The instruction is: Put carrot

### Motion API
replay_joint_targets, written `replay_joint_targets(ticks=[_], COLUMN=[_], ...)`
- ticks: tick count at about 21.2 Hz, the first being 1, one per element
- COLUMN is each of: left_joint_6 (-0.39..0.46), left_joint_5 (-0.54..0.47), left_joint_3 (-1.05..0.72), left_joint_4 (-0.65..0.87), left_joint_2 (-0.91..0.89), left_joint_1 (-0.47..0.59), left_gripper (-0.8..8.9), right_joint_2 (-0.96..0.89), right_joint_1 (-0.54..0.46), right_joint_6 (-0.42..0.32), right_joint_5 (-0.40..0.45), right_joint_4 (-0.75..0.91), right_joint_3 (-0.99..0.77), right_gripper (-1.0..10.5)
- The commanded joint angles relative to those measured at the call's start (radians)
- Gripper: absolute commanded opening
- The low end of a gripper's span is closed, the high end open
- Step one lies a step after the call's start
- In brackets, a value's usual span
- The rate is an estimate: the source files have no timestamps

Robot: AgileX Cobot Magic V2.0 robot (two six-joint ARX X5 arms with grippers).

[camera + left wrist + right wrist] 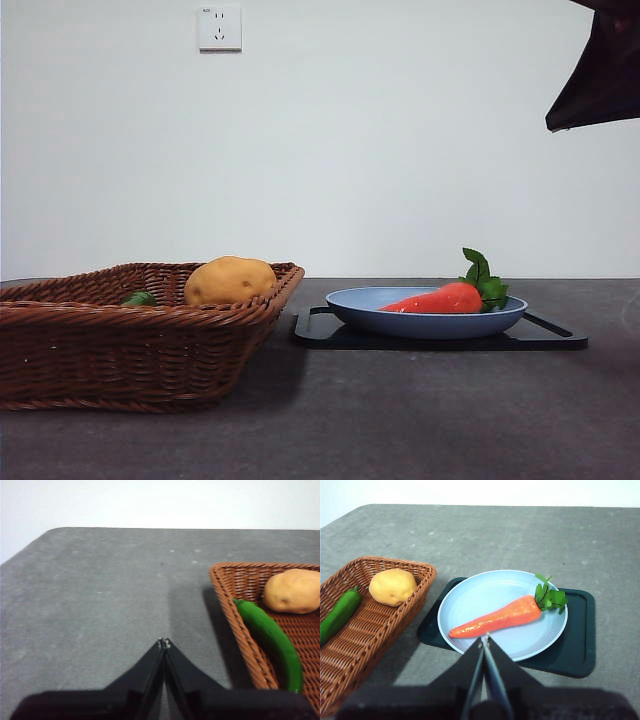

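The orange-red carrot point(443, 299) with green leaves lies on a light blue plate point(360, 310), which sits on a dark tray point(315, 330) right of centre. In the right wrist view the carrot point(500, 617) lies slantwise across the plate point(470, 597). My right gripper point(484, 639) is shut and empty, raised well short of the plate; it shows as a dark tip point(596, 75) at the top right of the front view. My left gripper point(164, 642) is shut and empty, over bare table left of the basket.
A brown wicker basket point(100, 345) stands at the left, holding a yellow-brown potato point(230, 281) and a green pepper point(270, 637). The table point(420, 420) is dark grey. A wall socket point(219, 28) is on the white wall behind.
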Motion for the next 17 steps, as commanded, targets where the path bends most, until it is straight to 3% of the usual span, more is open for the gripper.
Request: replay_joint_targets(ticks=[1,12,14,17], left_joint_6=[-0.014,-0.014,-0.014,-0.014], left_joint_5=[0.008,0.008,0.008,0.007], left_joint_3=[-0.010,-0.010,-0.010,-0.010], left_joint_4=[0.006,0.006,0.006,0.006], left_joint_2=[-0.002,-0.002,-0.002,-0.002], left_joint_1=[0.003,0.003,0.003,0.003], left_gripper=[0.08,0.08,0.08,0.08], right_joint_2=[0.002,-0.039,-0.147,-0.319], right_joint_1=[0.006,0.004,-0.039,-0.193], right_joint_6=[0.010,-0.010,-0.104,-0.113], right_joint_5=[0.003,0.010,0.023,-0.067], right_joint_4=[0.012,-0.011,-0.073,-0.127], right_joint_3=[0.012,0.012,0.012,-0.012], right_gripper=[0.0,0.0,0.0,0.0])
